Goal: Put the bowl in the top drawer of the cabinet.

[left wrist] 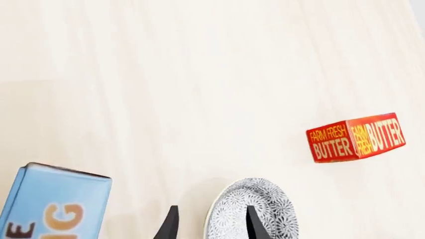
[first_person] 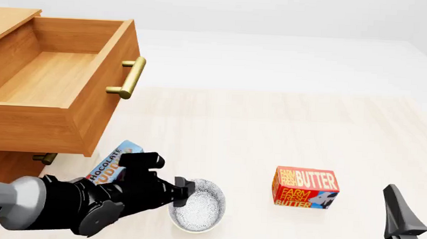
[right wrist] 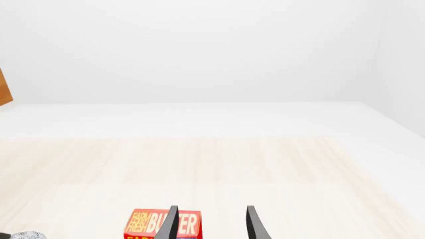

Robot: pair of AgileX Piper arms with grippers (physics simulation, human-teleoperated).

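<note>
Left hand (first_person: 184, 191) straddles bowl (first_person: 199, 206) rim, one finger inside.

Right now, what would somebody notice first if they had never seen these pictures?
Probably the big wooden cabinet at the far left, with its top drawer pulled wide open and nothing inside. Next, the left hand down at the near edge, its fingers straddling the rim of the speckled bowl on the table. The bright red butter box stands to the right of the bowl.
</note>
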